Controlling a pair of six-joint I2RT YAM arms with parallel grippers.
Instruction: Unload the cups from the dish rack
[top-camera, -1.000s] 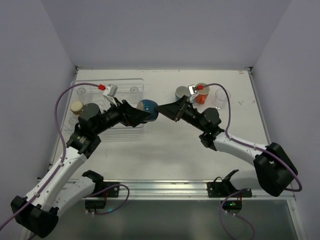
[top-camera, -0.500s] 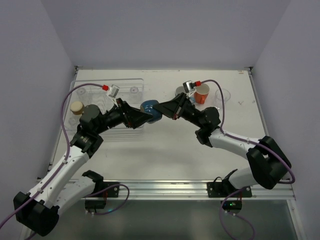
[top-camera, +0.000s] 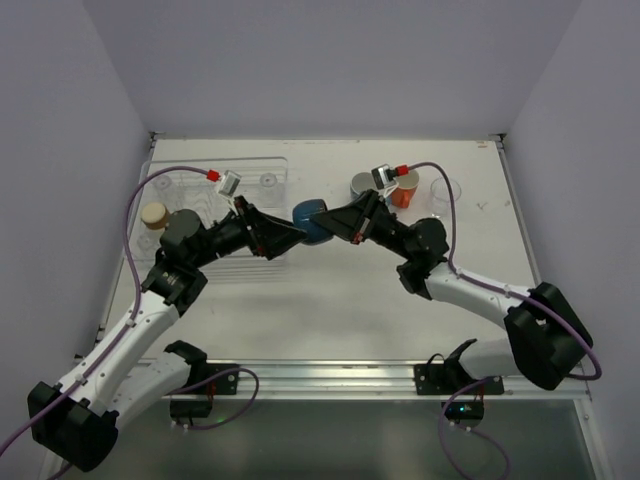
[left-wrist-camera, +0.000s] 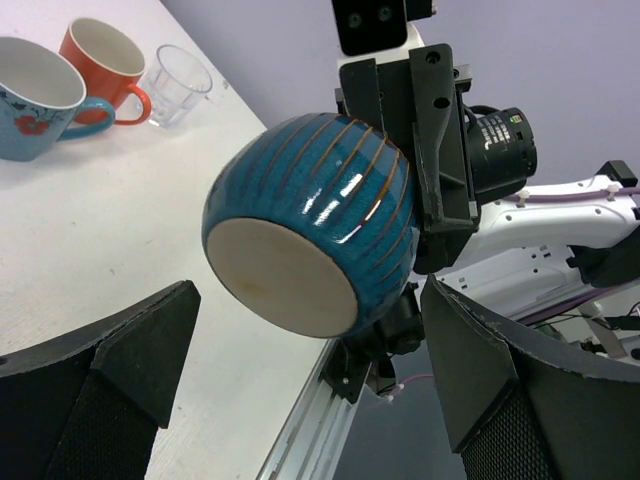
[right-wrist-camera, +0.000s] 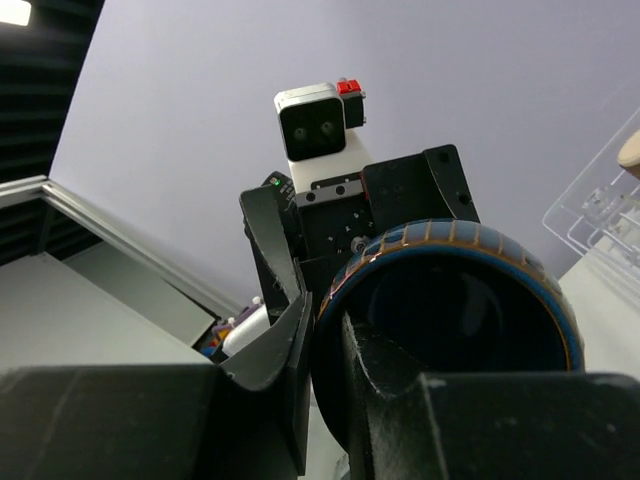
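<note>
A dark-blue ribbed cup (top-camera: 312, 222) hangs in the air over the middle of the table, between the two grippers. My right gripper (top-camera: 335, 222) is shut on its rim, one finger (right-wrist-camera: 288, 350) outside the wall and one finger (right-wrist-camera: 385, 385) inside the cup (right-wrist-camera: 450, 300). My left gripper (top-camera: 293, 233) stands wide open. Its fingers (left-wrist-camera: 110, 370) flank the cup's pale base (left-wrist-camera: 285, 275) without touching it. The clear dish rack (top-camera: 250, 170) lies at the back left and holds a tan cup (top-camera: 153, 213) and small clear cups (top-camera: 268, 180).
A light-blue mug (top-camera: 362, 184), an orange mug (top-camera: 405, 188) and a clear cup (top-camera: 443, 192) stand on the table at the back right. They also show in the left wrist view as mug (left-wrist-camera: 35, 95), orange mug (left-wrist-camera: 100, 55) and glass (left-wrist-camera: 180, 80).
The right gripper has closed on the dark-blue cup's rim. The left gripper has opened wider and let go of it. The cup has shifted slightly right.
</note>
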